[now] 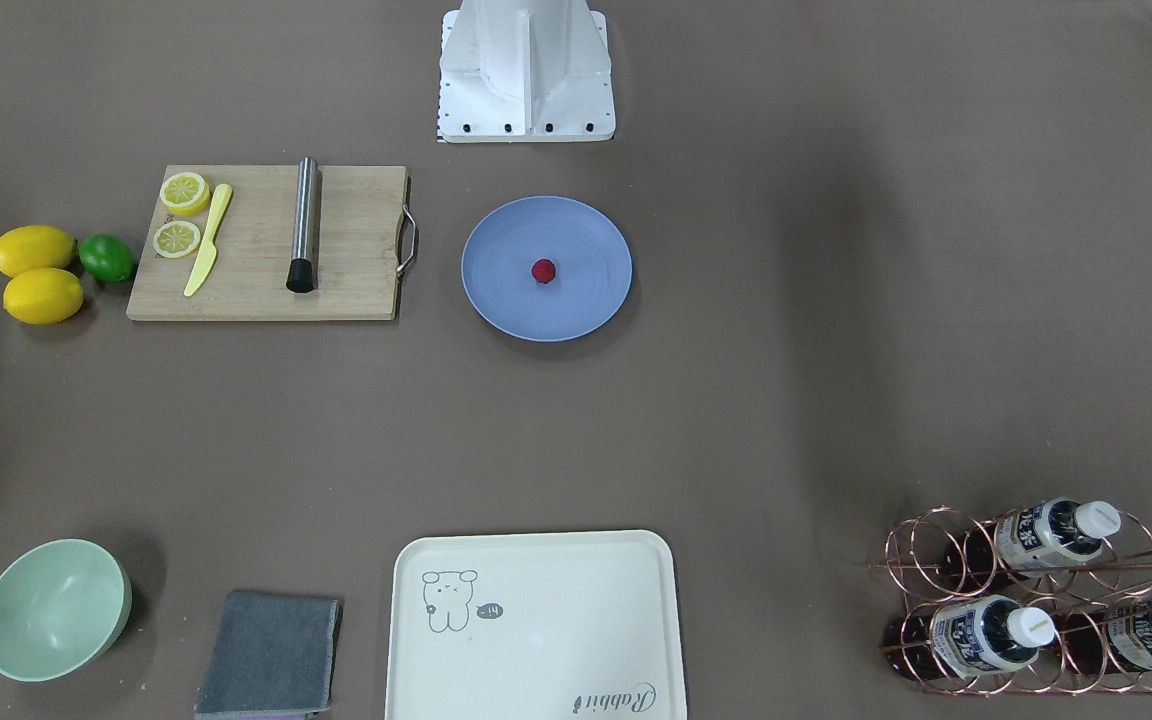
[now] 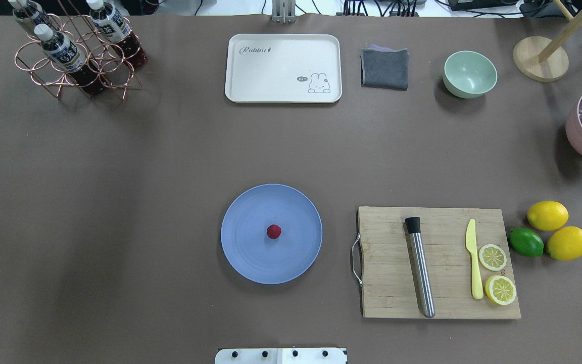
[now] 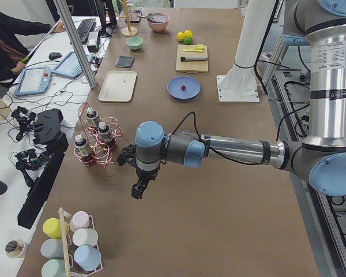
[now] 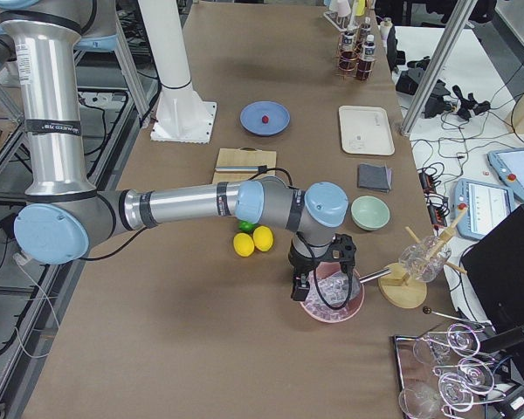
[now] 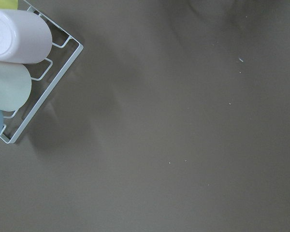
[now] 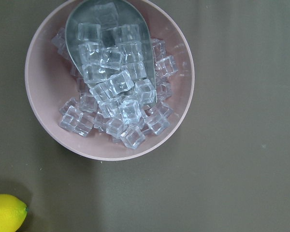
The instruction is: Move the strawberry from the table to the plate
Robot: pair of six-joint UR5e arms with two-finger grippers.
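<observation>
Strawberry (image 2: 274, 231) sits mid plate (image 2: 250, 258), clear of the rim. We judge the placement done. Left gripper (image 3: 138, 190) and right gripper (image 4: 299, 288) are well apart from it, and we can't tell if they're open or closed. Any next move should route wide of the plate.

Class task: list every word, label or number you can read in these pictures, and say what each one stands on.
"Rabbit": in script on the cream rectangular tray.
"hi": it seems, though it is very small, in the speech bubble beside the drawn animal on that tray.
Blue-and-white labels on the dark white-capped bottles: too blurred to read.
Nothing else legible.
</observation>
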